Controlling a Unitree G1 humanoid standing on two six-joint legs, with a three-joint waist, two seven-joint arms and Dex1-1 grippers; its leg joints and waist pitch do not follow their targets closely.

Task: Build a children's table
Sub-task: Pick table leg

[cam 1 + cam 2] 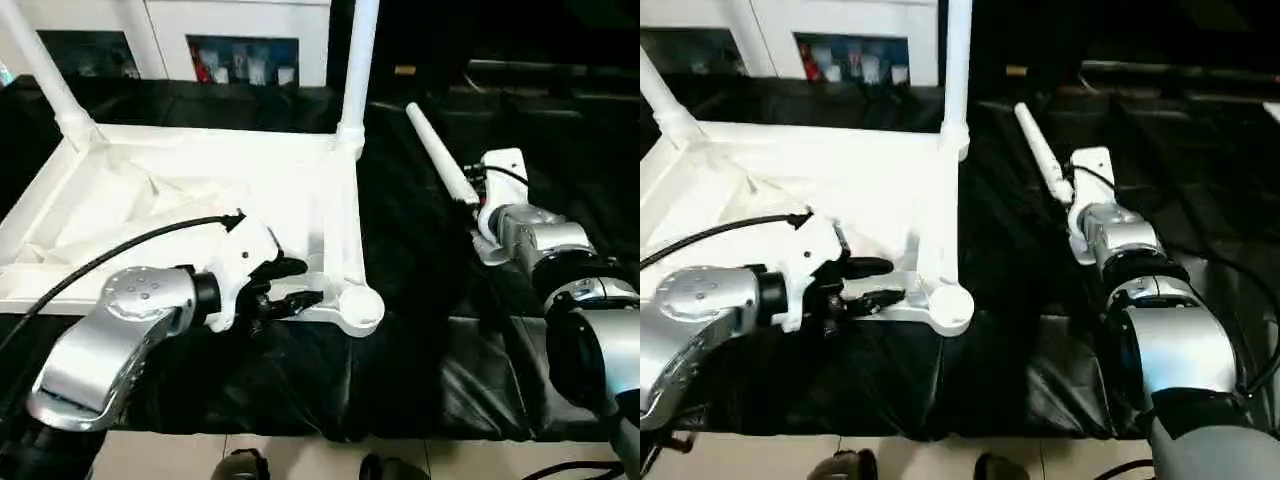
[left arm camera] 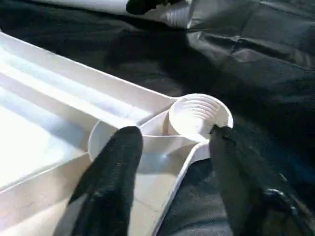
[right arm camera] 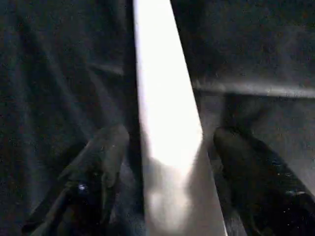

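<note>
Here the left gripper stands with its two black fingers parted, one on each side of the near corner of the small white plastic children's table, which lies upside down on the black cloth. The fingers touch nothing firmly, as far as I can see; one is over the ribbed inside, the other just outside the rim, beside the empty round threaded corner socket. The silver left forearm comes in low from the near left, with the wrist bent toward the corner.

The right gripper is also open. Its fingers are on both sides of a loose long tapered round white leg that lies on the cloth, near the table's right edge but apart from it. I see a gap on both sides of the leg, so it is not clamped. The right arm reaches forward from the near right, and its wrist points along the leg.

Two other legs already stand upright in the far corner sockets.

I judge the leg to be light, stiff and hollow, with a smooth surface that may slip or roll between the fingers. A hold near the thicker half should give better control for bringing the threaded end to the empty socket. The top is probably light too, so it may slide on the cloth when a leg is turned in; holding its rim near the corner should steady it.
</note>
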